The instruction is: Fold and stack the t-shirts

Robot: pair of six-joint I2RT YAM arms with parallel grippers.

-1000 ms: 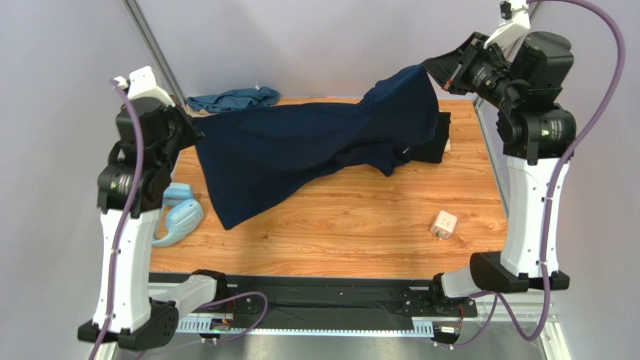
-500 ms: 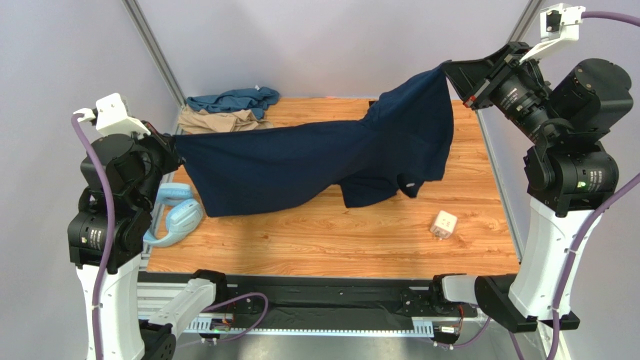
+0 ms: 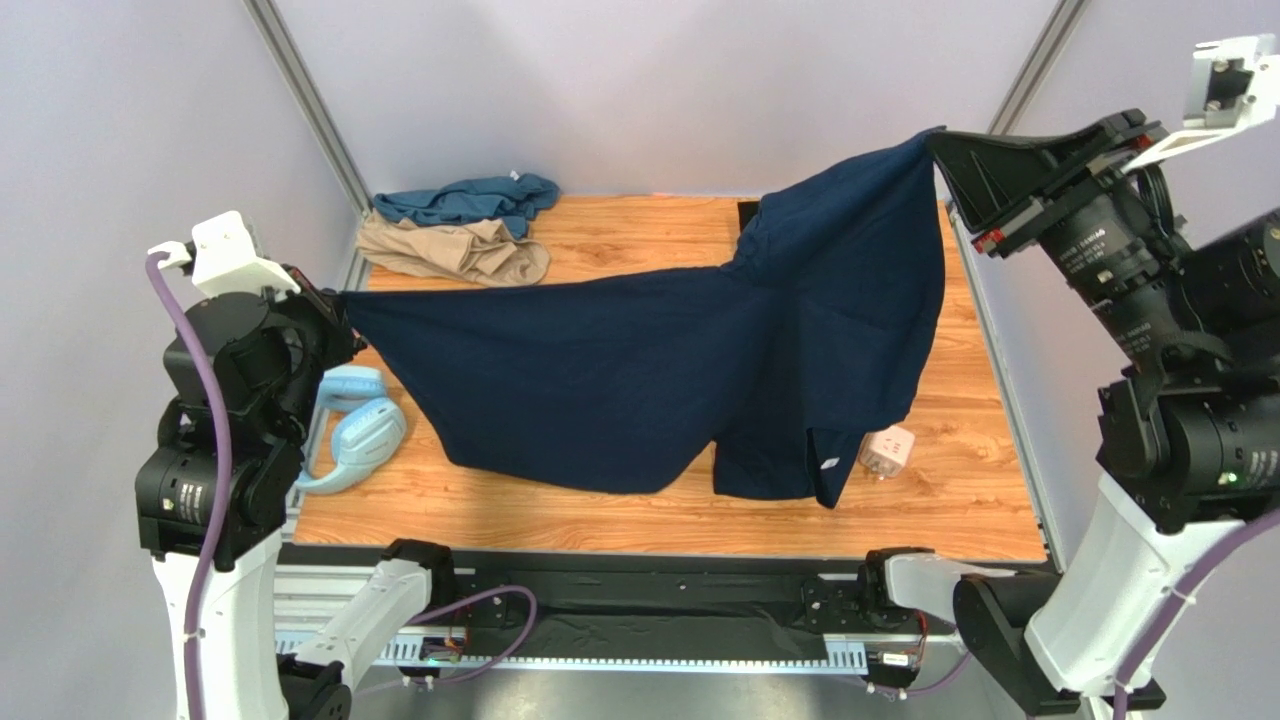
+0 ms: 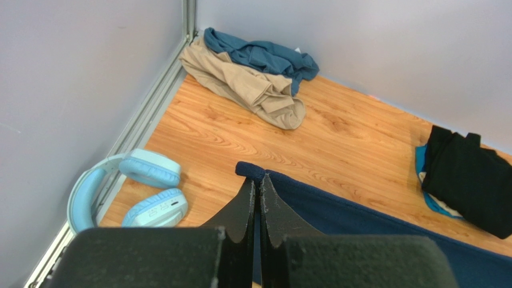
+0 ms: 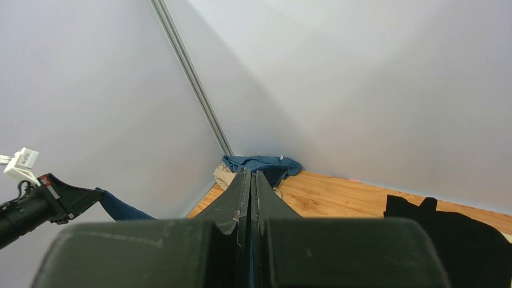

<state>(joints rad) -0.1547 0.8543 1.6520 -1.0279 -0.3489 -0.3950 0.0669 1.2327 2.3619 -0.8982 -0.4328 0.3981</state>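
Observation:
A dark navy t-shirt (image 3: 631, 375) hangs spread in the air over the table, held by two corners. My left gripper (image 3: 343, 300) is shut on its left corner (image 4: 252, 170), well above the table's left side. My right gripper (image 3: 939, 143) is shut on the other corner, high at the back right; a thin strip of navy shows between its fingers (image 5: 250, 174). A teal t-shirt (image 3: 466, 198) and a tan t-shirt (image 3: 451, 249) lie crumpled in the back left corner. A black t-shirt (image 4: 472, 180) lies folded at the back right, hidden in the top view.
Pale blue headphones (image 3: 353, 428) lie at the left edge, below my left gripper. A small white cube (image 3: 890, 447) sits front right, next to the hanging hem. Grey walls and a metal post (image 3: 308, 98) close in the back.
Both arms have pulled apart, the right rising up and to the right. The navy shirt is stretched wider and hangs nearer the front. The tan shirt now shows.

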